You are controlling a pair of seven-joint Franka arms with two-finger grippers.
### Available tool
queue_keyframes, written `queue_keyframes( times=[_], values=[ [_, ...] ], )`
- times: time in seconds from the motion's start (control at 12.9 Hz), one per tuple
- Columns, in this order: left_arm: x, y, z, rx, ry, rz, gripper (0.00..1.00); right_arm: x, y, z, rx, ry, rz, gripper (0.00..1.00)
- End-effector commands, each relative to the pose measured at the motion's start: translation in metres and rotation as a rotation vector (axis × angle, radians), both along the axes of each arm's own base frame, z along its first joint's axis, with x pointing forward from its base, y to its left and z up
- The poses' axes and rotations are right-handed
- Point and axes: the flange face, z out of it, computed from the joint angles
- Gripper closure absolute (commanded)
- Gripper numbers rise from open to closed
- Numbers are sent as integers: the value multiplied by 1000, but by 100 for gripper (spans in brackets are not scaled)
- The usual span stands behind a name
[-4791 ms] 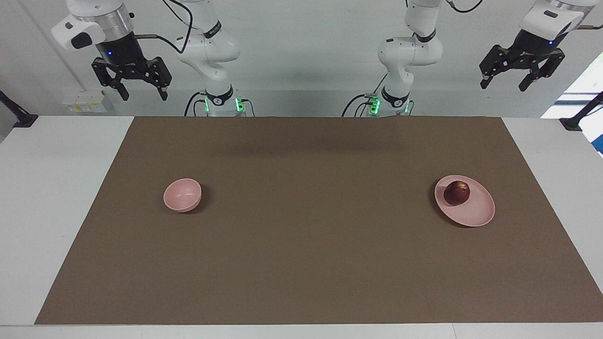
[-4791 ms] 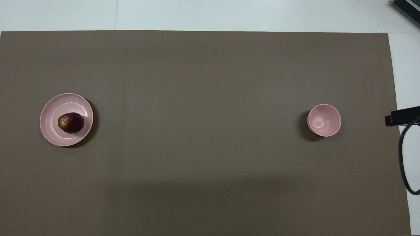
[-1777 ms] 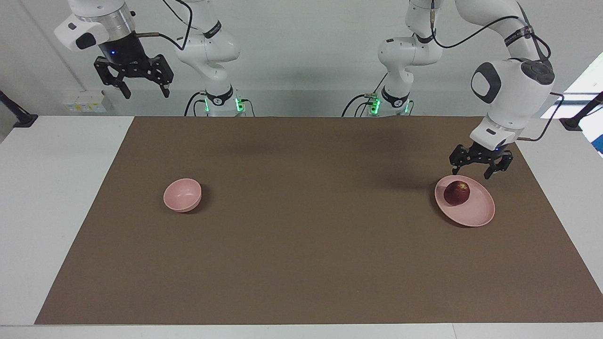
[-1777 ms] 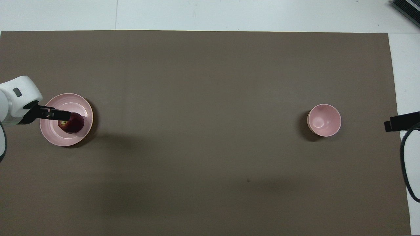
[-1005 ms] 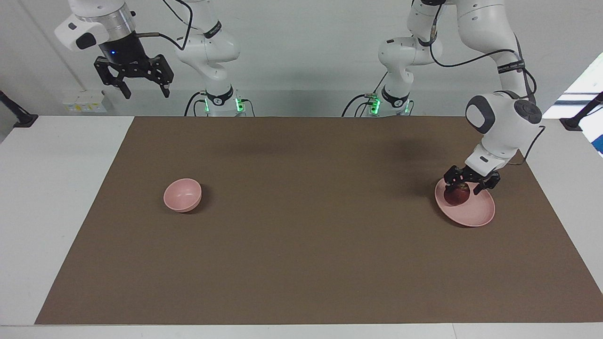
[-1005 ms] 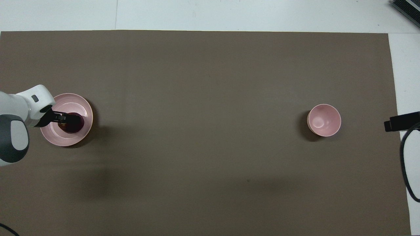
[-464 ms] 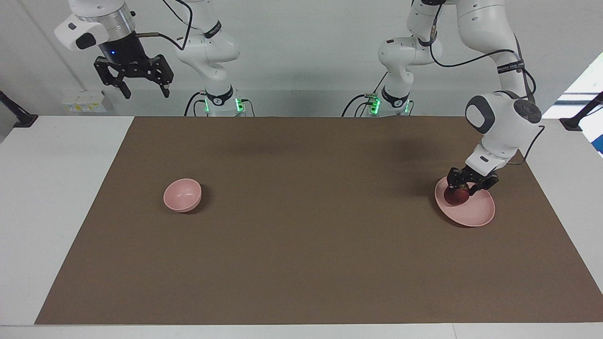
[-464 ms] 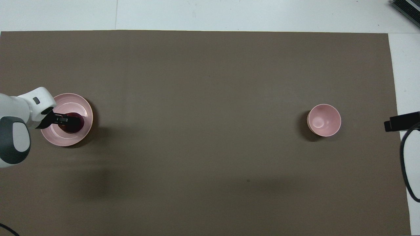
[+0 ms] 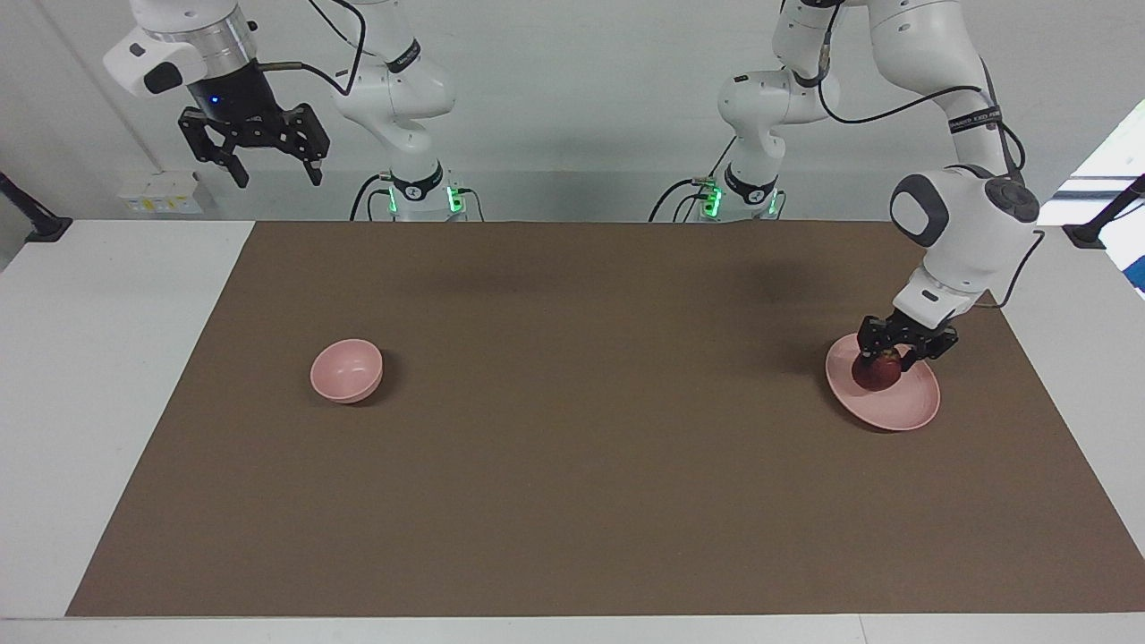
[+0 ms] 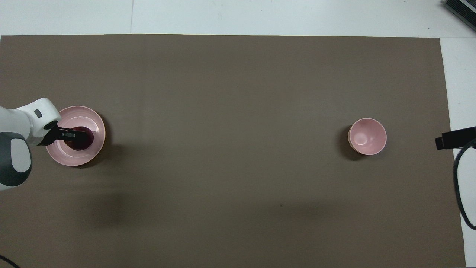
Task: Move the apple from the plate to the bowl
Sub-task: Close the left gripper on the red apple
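I saw the wide brown mat (image 9: 572,411) under everything, the flat pale pink plate (image 9: 903,407) at the left arm's end, the small deep pink bowl (image 9: 346,369) well apart from it. My left gripper (image 9: 886,360) was clamped on the dark red apple (image 9: 877,374) over the plate; my right gripper (image 9: 273,170) waited aloft, jaws apart

A white table (image 9: 107,358) carried a brown mat (image 9: 572,465), on which a pink plate (image 9: 903,410) lay toward the left arm's end and a pink bowl (image 9: 346,370) toward the right arm's end.
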Motion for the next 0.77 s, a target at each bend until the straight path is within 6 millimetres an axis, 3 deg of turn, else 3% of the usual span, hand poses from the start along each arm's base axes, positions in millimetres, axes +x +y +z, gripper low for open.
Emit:
queue_keyframes(
  times=[0.0,0.15,0.39,0.54,0.7],
  values=[
    [-15,-6,49,-27,-9,-20,100,-7,-2,3,18,4,23,0],
    [-25,-19,77,-54,47,-42,100,-7,-2,3,17,4,23,0],
    [-35,-38,115,-264,94,-11,100,-17,-7,1,20,59,22,0],
    [-44,-53,129,-362,115,26,100,-21,-2,0,21,84,28,0],
    [-46,-81,139,-466,129,100,100,-22,0,0,25,67,15,0]
  ],
)
